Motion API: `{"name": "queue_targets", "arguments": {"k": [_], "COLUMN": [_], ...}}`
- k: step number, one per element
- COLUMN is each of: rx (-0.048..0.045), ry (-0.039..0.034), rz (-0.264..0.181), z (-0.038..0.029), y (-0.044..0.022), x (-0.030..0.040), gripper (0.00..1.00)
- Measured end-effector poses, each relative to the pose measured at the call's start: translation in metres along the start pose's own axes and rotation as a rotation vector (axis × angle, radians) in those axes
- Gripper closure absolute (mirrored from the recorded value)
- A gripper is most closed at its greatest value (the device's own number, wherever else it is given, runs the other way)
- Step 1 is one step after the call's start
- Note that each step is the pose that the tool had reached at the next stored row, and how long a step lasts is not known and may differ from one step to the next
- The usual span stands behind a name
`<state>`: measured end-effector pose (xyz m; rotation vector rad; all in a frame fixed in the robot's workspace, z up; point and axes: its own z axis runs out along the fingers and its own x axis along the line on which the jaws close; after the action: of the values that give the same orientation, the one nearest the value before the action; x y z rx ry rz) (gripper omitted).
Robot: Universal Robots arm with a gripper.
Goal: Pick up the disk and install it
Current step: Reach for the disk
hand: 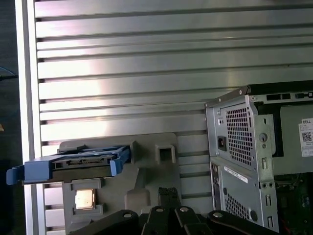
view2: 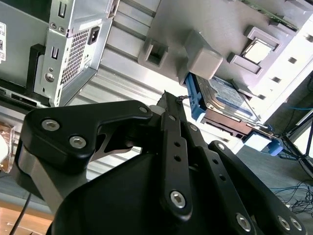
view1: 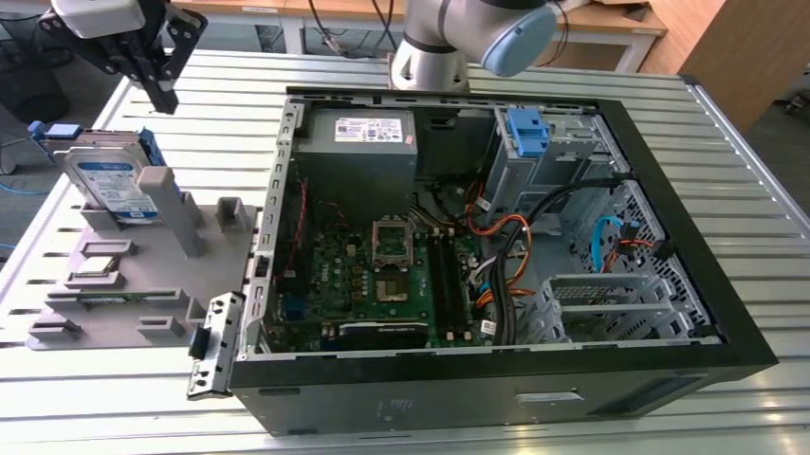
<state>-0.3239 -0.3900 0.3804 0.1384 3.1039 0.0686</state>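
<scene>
**Claw poised above the parts fixture.** The claw (view1: 166,102) is hanging over the slatted aluminium table (view1: 114,408). Its black fingers (hand: 164,196) are pressing together and grasping nothing.

The disk (view1: 114,185) is standing on edge in a slot of the grey moulded fixture (view1: 139,284). It is sitting below the claw and apart from it. Its white-and-blue label is facing outward, and a bright blue plastic carrier frame is running round its edges. A processor chip (hand: 84,198) is lying flat in a fixture pocket near the disk.

The open computer case (view1: 506,370) is lying well apart from the claw, toward the exterior view's right. It is exposing a green motherboard (view1: 379,275), a grey power-supply box (view1: 360,142) and an empty blue bracket (view1: 525,133) in the drive cage.

**Handling, as judged.**
- The disk is probably behaving as a dense, rigid slab, heavy for its size and sensitive to knocks.
- Its bare metal faces are looking smooth and likely slippery. The plastic frame is likely offering a less slippery purchase, though it may be flexing a little.
- The upper edge is standing clear of the slot, so a hold there is looking soundest. It should be centred along the length and closing across the two broad faces or the frame rails.
- An off-centre pinch is risking tilt as the disk is leaving the slot.
</scene>
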Motion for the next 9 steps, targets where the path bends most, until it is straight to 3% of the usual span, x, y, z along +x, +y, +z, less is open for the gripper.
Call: {"name": "queue_targets", "arguments": {"k": [9], "rx": [0.0000], "ry": [0.0000], "rz": [0.000], "z": [0.0008], "y": [-0.0008], "x": [0.0126], "gripper": [0.89]}}
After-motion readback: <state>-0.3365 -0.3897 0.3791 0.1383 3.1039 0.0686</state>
